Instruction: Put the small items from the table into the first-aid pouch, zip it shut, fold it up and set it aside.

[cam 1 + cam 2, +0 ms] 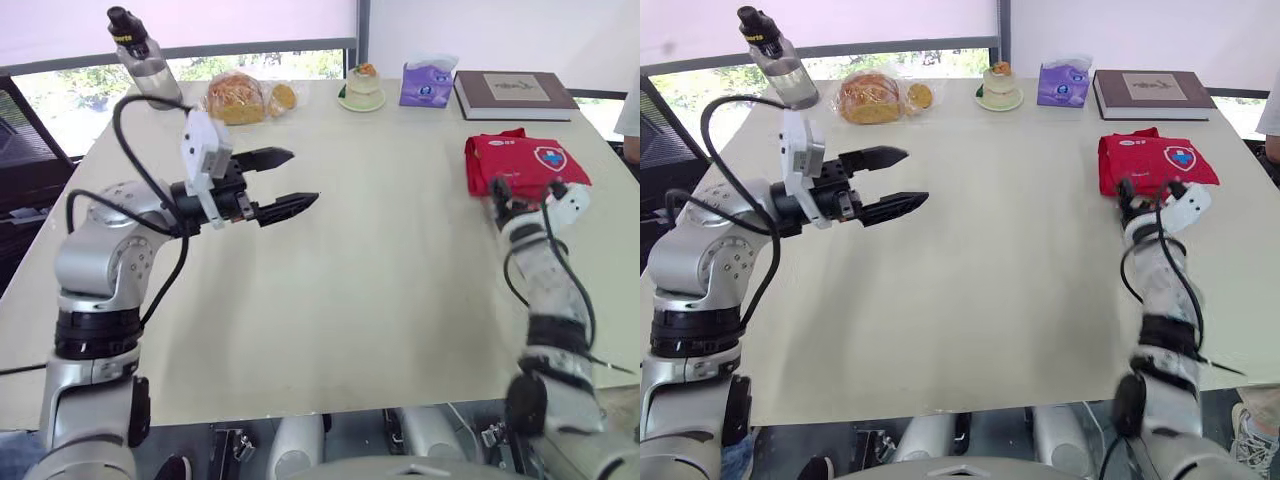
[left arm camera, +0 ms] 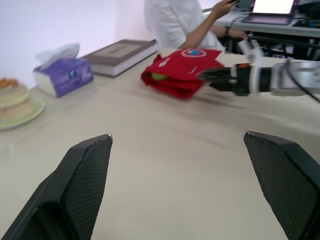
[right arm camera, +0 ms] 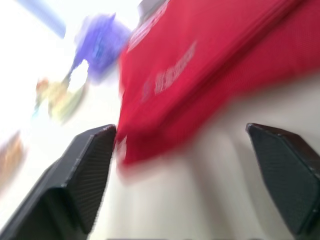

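- Beige worktop (image 1: 380,300), head views: the folded red first-aid pouch (image 1: 525,162) lies at my far right.
- Left wrist: left gripper (image 2: 177,134) spread, empty.
- Right wrist: right gripper (image 3: 180,127) spread just beside the pouch. I judge setting-aside is in hand; next, back off cleanly.

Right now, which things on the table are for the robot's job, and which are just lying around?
For the job: red first-aid pouch, right pincer open by its edge, left pincer open over the table.

Just lying about: water bottle, bagged bread, small cake, tissue pack, book.
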Action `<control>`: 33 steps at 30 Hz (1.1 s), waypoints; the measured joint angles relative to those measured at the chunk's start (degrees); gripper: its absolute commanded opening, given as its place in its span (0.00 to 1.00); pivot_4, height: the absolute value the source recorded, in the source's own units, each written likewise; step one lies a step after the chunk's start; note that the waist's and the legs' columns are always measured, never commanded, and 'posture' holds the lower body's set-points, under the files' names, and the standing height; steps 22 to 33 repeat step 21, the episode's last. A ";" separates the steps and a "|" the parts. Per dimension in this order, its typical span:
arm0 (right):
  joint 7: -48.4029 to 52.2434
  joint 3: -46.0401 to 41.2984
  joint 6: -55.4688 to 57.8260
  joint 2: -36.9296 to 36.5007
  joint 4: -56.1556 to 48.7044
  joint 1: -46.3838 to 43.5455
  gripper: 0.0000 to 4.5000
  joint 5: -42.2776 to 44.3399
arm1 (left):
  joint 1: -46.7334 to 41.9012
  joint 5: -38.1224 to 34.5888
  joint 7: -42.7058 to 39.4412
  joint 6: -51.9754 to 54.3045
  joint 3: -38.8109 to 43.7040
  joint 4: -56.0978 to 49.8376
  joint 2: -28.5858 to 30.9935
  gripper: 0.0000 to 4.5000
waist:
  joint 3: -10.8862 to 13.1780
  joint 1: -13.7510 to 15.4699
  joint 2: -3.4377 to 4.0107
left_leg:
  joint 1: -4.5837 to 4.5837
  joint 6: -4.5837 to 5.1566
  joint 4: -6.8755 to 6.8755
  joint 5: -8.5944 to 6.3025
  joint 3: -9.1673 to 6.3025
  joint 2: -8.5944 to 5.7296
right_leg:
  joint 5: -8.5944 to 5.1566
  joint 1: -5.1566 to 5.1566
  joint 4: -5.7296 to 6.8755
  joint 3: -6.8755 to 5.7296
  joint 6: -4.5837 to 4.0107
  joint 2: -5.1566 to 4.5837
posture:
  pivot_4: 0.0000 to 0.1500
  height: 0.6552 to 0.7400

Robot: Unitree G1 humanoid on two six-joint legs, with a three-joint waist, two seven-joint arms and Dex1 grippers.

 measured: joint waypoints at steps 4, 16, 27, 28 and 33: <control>15.21 7.96 2.78 -11.84 -14.17 13.94 0.98 -1.55 | 6.20 1.10 1.35 -1.17 1.98 -0.45 0.45 1.00 | 0.01 -0.19 0.05 | 0.12 0.00 0.07 0.00 0.12 0.00 | -0.11 0.03 0.02 0.07 0.19 0.04 | 1.00 1.00; 44.88 4.24 -18.72 -23.10 -22.78 35.39 0.98 -7.22 | 32.28 2.29 5.52 -3.28 7.02 -8.74 -2.09 1.00 | -0.03 0.19 -0.05 | 0.59 0.01 0.21 0.00 0.25 0.17 | -0.26 0.49 0.03 0.12 0.06 -0.10 | 1.00 1.00; 53.76 -0.05 -22.74 -25.53 -19.80 37.47 0.98 -5.38 | 38.83 2.19 7.86 -3.12 8.17 -14.38 -3.42 1.00 | -0.05 0.24 -0.07 | 0.65 0.01 0.19 0.00 0.28 0.17 | -0.27 0.52 0.04 0.14 0.04 -0.08 | 1.00 1.00; 53.76 -0.05 -22.74 -25.53 -19.80 37.47 0.98 -5.38 | 38.83 2.19 7.86 -3.12 8.17 -14.38 -3.42 1.00 | -0.05 0.24 -0.07 | 0.65 0.01 0.19 0.00 0.28 0.17 | -0.27 0.52 0.04 0.14 0.04 -0.08 | 1.00 1.00; 53.76 -0.05 -22.74 -25.53 -19.80 37.47 0.98 -5.38 | 38.83 2.19 7.86 -3.12 8.17 -14.38 -3.42 1.00 | -0.05 0.24 -0.07 | 0.65 0.01 0.19 0.00 0.28 0.17 | -0.27 0.52 0.04 0.14 0.04 -0.08 | 1.00 1.00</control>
